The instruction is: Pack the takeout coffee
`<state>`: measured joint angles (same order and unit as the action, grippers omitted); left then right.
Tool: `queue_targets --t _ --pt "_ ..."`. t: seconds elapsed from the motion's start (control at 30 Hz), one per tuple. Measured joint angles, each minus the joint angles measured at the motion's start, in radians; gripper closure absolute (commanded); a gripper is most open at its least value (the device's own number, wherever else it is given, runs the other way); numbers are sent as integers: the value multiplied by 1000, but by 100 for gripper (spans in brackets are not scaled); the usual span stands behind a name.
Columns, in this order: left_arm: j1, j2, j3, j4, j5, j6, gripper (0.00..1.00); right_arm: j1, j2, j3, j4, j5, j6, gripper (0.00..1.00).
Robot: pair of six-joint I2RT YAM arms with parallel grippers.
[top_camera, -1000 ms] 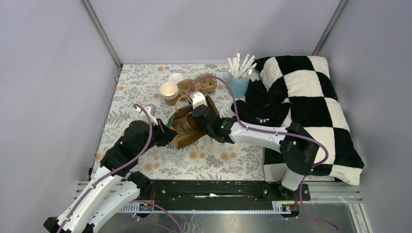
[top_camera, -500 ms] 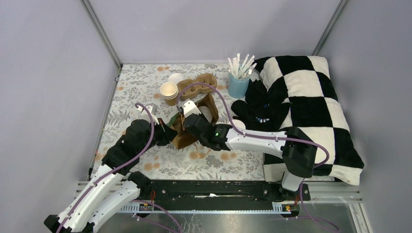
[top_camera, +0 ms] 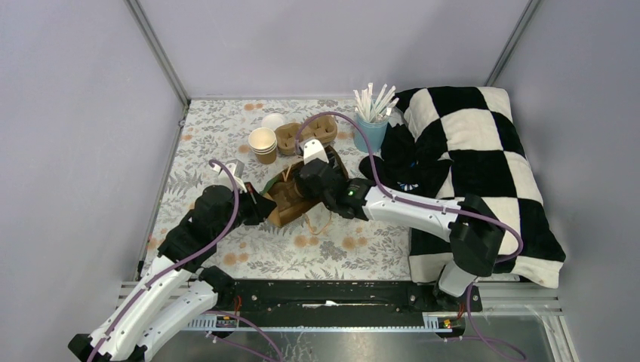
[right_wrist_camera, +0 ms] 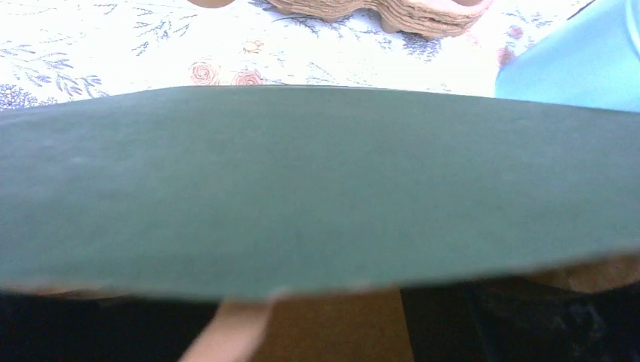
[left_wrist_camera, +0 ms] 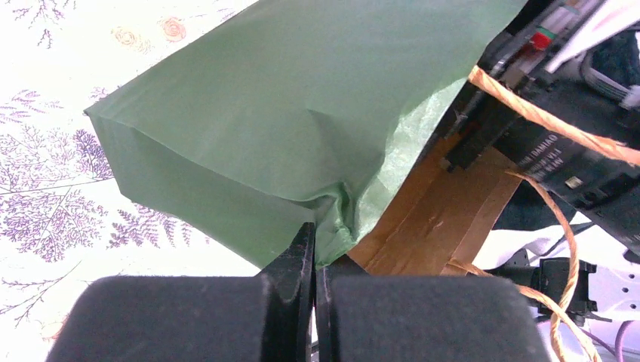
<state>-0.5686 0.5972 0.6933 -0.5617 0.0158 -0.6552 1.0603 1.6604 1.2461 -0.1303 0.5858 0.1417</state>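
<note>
A paper bag (top_camera: 288, 197), green outside and brown inside, stands upright mid-table. My left gripper (top_camera: 259, 205) is shut on the bag's green edge (left_wrist_camera: 332, 226), pinching it at the near left. My right gripper (top_camera: 317, 160) is at the bag's far side. In the right wrist view its dark fingers stand apart, with the green bag wall (right_wrist_camera: 317, 188) across the frame and only brown paper between them. A stack of tan paper cups (top_camera: 263, 144) and a white lid (top_camera: 273, 121) sit behind the bag, apart from both grippers.
A brown pulp cup carrier (top_camera: 306, 134) lies behind the bag, and a light-blue cup of white straws (top_camera: 371, 130) stands to its right. A black-and-white checkered cushion (top_camera: 475, 166) fills the right side. Twine handles (left_wrist_camera: 543, 113) trail from the bag. Grey walls enclose the table.
My right gripper stayed at the bag and its jaws widened. The bag shifted and flattened a little. The left gripper kept its pinch.
</note>
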Motion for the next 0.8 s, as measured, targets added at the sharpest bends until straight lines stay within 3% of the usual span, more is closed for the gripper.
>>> queue_targets --t 0.2,0.37,0.57,0.73,0.8 --pt "0 -1 0 14 0 0 100 -37 64 51 -4 -76 18 14" --pt "0 1 0 16 0 1 100 -40 95 53 6 -80 19 17" --pt "0 0 0 18 4 3 100 -49 109 45 57 -74 -3 37" --pt "0 0 0 15 3 5 100 -56 139 39 114 -84 -39 59" --pt "0 0 0 13 2 5 100 -57 150 39 121 -105 -49 63"
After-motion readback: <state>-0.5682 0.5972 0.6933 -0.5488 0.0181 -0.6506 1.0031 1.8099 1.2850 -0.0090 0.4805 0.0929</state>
